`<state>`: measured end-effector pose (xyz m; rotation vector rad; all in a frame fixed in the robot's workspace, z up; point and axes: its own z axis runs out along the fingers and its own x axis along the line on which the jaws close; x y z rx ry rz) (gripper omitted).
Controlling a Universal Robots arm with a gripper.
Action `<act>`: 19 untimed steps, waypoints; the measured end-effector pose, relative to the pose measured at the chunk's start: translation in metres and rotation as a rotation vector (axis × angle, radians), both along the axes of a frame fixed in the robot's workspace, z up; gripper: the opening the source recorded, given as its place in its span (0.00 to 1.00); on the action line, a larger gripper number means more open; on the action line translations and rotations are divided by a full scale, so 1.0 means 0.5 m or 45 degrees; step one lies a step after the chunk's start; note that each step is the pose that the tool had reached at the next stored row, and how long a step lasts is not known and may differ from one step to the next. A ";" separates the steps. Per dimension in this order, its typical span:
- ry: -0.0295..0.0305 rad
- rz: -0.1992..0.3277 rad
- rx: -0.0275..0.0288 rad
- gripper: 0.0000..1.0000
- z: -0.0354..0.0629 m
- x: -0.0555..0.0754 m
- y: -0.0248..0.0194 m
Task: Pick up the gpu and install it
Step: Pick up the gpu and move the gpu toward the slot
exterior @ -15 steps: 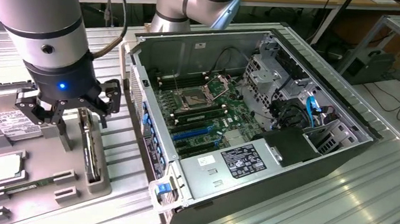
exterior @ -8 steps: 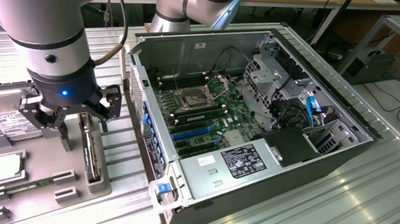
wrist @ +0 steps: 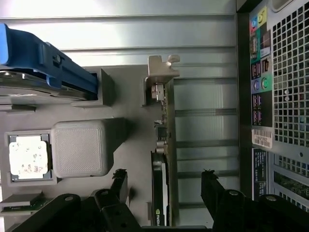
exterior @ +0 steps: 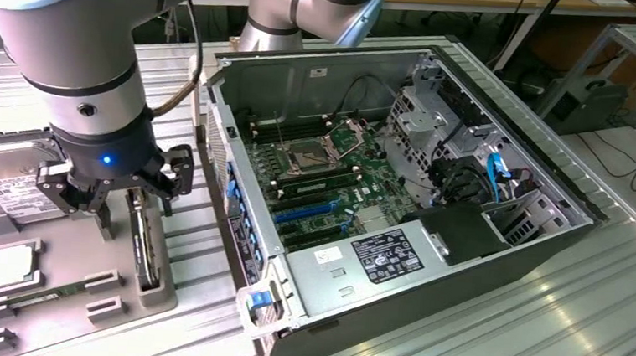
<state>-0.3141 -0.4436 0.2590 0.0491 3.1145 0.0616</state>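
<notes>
a: gripper point(wrist: 164, 172) state?
b: black fingers point(wrist: 119, 183) apart, straddling the gpu point(wrist: 160, 193), gaps either side.
a: gpu location?
b: thin dark card, silvery bracket point(wrist: 161, 67), standing on edge in matte grey tray point(wrist: 130, 145).

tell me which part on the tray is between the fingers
The gpu, on edge inside the open gripper; hard drive, cpu and memory stick sit aside.
</notes>
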 end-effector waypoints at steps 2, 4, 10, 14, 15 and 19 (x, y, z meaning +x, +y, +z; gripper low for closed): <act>0.0002 0.000 0.0002 0.72 -0.008 0.000 -0.0003; 0.0003 0.000 -0.0007 0.72 -0.015 0.000 -0.0014; 0.0002 0.000 -0.0045 0.72 -0.036 0.000 -0.0038; 0.0002 0.000 -0.0054 0.72 -0.051 0.000 -0.0041; 0.0002 0.000 -0.0060 0.72 -0.052 0.000 -0.0042; 0.0003 0.000 -0.0060 0.72 -0.052 0.000 -0.0042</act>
